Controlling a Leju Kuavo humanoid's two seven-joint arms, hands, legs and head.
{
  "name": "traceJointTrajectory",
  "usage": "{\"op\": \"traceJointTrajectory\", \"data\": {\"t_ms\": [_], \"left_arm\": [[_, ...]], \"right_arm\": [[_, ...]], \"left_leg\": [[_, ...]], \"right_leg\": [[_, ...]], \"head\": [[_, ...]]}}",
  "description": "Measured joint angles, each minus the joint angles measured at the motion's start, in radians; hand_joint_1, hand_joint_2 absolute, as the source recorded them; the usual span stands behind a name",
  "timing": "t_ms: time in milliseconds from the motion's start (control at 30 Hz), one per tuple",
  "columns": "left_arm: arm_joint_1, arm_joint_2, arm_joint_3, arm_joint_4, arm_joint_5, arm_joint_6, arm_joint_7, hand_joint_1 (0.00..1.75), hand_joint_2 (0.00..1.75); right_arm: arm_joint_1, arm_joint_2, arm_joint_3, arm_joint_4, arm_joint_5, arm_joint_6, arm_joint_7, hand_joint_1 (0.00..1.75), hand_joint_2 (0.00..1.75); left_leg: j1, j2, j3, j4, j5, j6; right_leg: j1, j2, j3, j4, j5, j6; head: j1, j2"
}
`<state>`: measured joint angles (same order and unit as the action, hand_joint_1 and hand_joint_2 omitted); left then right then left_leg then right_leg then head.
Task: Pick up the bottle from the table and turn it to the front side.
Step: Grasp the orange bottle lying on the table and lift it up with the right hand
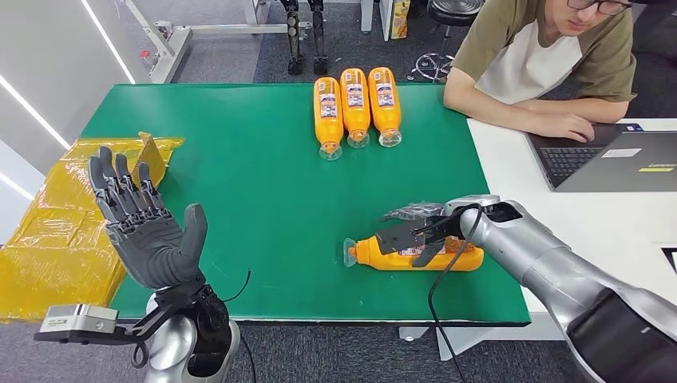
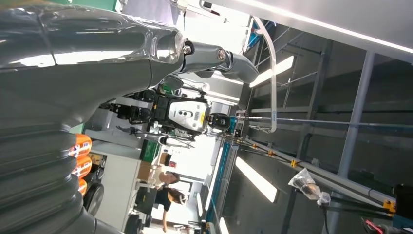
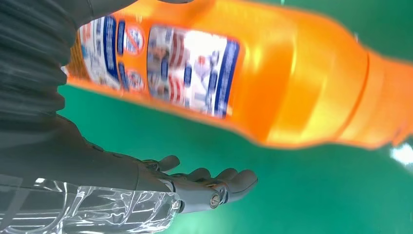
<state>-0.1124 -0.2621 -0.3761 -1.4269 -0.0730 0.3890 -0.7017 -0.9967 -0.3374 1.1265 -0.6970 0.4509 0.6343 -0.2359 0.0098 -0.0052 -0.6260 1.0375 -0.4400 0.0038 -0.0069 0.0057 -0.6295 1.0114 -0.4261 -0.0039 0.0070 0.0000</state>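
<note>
- Orange plastic bottle [image 1: 415, 254] lies on its side at about 5 o'clock on the green table [image 1: 239, 199], cap toward 9. Looks full, so probably hefty, smooth and keen to roll.
- Right hand [image 1: 419, 231] sits over its middle, fingers [image 3: 214, 183] apart, not clearly closed on it. Labelled belly looks like the best hold.
- Left hand [image 1: 144, 227] is up at 8 o'clock, fingers spread wide.
- Three more bottles [image 1: 355, 108] at 12 and a laptop [image 1: 611, 159] at 3 are well apart. Nothing blocks.

The right robot hand [image 1: 419, 231] lies over an orange bottle [image 1: 415, 256] on its side on the green bench [image 1: 239, 183]; the left robot hand [image 1: 144, 227] is raised, fingers spread.
</note>
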Motion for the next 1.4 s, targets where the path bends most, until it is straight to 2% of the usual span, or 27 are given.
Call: {"op": "traceJointTrajectory", "data": {"t_ms": [133, 300, 433, 700, 933, 1133, 1300, 1400], "left_arm": [[0.0, 0.0, 0.0, -0.001, 0.002, 0.0, 0.0, 0.0, 1.75], [0.0, 0.0, 0.0, -0.003, 0.002, 0.008, 0.0, 0.0, 1.75], [0.0, 0.0, 0.0, -0.007, 0.003, 0.011, 0.0, 0.0, 1.75], [0.001, 0.0, 0.0, -0.012, 0.008, -0.003, 0.0, 0.0, 1.75], [0.001, 0.0, 0.0, -0.012, 0.007, -0.012, 0.0, 0.0, 1.75], [0.001, 0.0, 0.0, -0.018, 0.003, -0.01, 0.0, 0.0, 1.75], [0.001, 0.0, 0.0, -0.023, 0.003, -0.002, 0.0, 0.0, 1.75], [0.001, 0.0, 0.0, -0.023, 0.003, 0.001, 0.0, 0.0, 1.75]], "right_arm": [[-0.006, -0.03, 0.046, -0.017, -0.038, 0.021, 0.032, 0.0, 1.75], [-0.014, -0.125, 0.094, -0.118, -0.092, 0.025, 0.103, 0.0, 1.75], [-0.031, -0.177, 0.138, -0.18, -0.101, 0.001, 0.154, 0.0, 1.75], [-0.061, -0.235, 0.209, -0.232, -0.094, -0.028, 0.184, 0.0, 1.75], [-0.053, -0.264, 0.248, -0.24, -0.118, -0.072, 0.181, 0.0, 1.75], [-0.036, -0.251, 0.272, -0.207, -0.128, -0.154, 0.141, 0.0, 1.75], [0.001, -0.162, 0.281, -0.073, -0.121, -0.293, 0.073, 0.0, 1.75], [0.016, -0.097, 0.282, 0.013, -0.117, -0.342, 0.049, 0.0, 1.75]], "left_leg": [[0.0, -0.001, 0.0, 0.0, 0.0, 0.0], [0.0, -0.001, -0.001, 0.0, 0.0, 0.0], [0.0, -0.001, -0.001, 0.001, 0.0, 0.0], [0.0, -0.001, 0.0, 0.0, 0.0, 0.0], [0.0, -0.001, -0.001, 0.001, 0.0, 0.0], [0.0, -0.001, -0.001, 0.0, 0.0, 0.0], [0.0, 0.0, 0.0, 0.0, 0.0, 0.0], [0.001, 0.0, 0.0, 0.0, 0.0, 0.0]], "right_leg": [[0.0, 0.0, 0.0, 0.0, 0.0, 0.0], [0.0, -0.001, 0.0, 0.0, 0.0, 0.0], [0.0, 0.0, 0.0, 0.0, 0.0, 0.0], [0.0, -0.001, 0.0, 0.0, 0.0, 0.0], [0.0, -0.001, 0.0, 0.0, 0.0, 0.0], [0.0, -0.001, 0.0, 0.0, 0.0, 0.0], [0.0, 0.0, 0.0, 0.0, 0.0, 0.0], [0.001, 0.0, 0.0, 0.0, 0.0, 0.0]], "head": [[0.0, 0.0], [0.0, 0.0], [0.0, 0.0], [0.0, 0.0], [0.0, 0.0], [0.0, 0.0], [0.0, 0.0], [0.0, 0.0]]}}
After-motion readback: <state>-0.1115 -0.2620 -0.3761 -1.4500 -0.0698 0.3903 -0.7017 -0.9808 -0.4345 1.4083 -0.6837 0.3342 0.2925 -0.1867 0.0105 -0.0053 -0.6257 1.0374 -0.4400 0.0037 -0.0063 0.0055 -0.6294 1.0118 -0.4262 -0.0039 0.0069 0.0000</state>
